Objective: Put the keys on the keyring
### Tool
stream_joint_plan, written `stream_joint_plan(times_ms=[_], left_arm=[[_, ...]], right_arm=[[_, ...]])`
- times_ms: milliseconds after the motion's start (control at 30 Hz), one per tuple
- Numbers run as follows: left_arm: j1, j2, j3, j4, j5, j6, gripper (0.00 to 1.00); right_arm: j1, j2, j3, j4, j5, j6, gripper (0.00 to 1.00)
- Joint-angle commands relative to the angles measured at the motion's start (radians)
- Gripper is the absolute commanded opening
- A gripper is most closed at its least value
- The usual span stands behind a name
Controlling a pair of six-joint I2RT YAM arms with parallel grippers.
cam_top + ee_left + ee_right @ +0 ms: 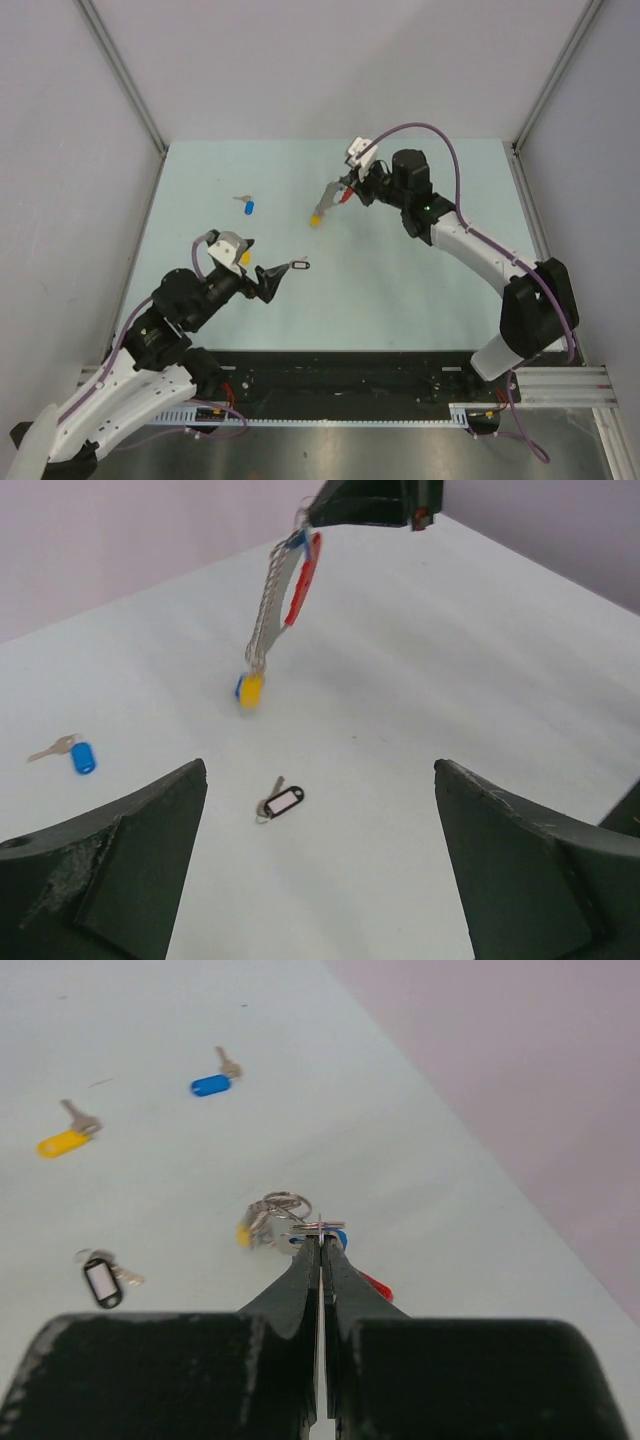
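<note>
**Workspace seen from three cameras, as I view it from the remote station.**

Right end effector [322, 1250]: its two fingers are pressed together, pinching the top of the keyring [303, 580]. The ring hangs down from the grip over the far middle of the tabletop [400, 290], with the red plastic arc on one side and the silver loop on the other. A yellow-headed key [251, 690] dangles at the ring's low end, with a patch of blue just behind it. I cannot tell whether this low end touches the surface or hangs just above it.

Left end effector [320, 780]: the fingers are spread wide and there is nothing between them. It hovers high over the near-left part of the tabletop, pointing towards the hanging ring and well apart from it.

Loose items lying flat on the tabletop:
- A blue key [249, 207] lies to the left of the ring.
- A yellow key [62, 1143] lies nearer the left arm. In the top view that arm's wrist partly hides it.
- A black-rimmed tag [284, 801] with a small silver key attached lies just ahead of the left fingers, not touching them.
</note>
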Motion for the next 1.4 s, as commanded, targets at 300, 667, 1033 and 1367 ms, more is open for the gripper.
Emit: stream_joint_plan(times_ms=[300,667,1033,1367], left_arm=[[0.111,-0.100,-0.023,-0.064,-0.332,-0.165,1.00],[0.160,-0.126,-0.007,-0.099,-0.323,-0.181,1.00],[0.249,-0.176,-0.008,-0.096,-0.308,-0.187,1.00],[0.268,-0.328,-0.023,-0.065,-0.432,-0.202,1.00]], right_arm=[[-0.094,0.061,-0.162,0.051,0.068,0.105,0.00],[-0.094,-0.167,-0.504,-0.048,0.172,0.379,0.10],[-0.142,-0.482,-0.575,-0.300,0.350,0.581,0.60],[-0.188,-0.986,-0.569,-0.424,0.732,0.732,1.00]])
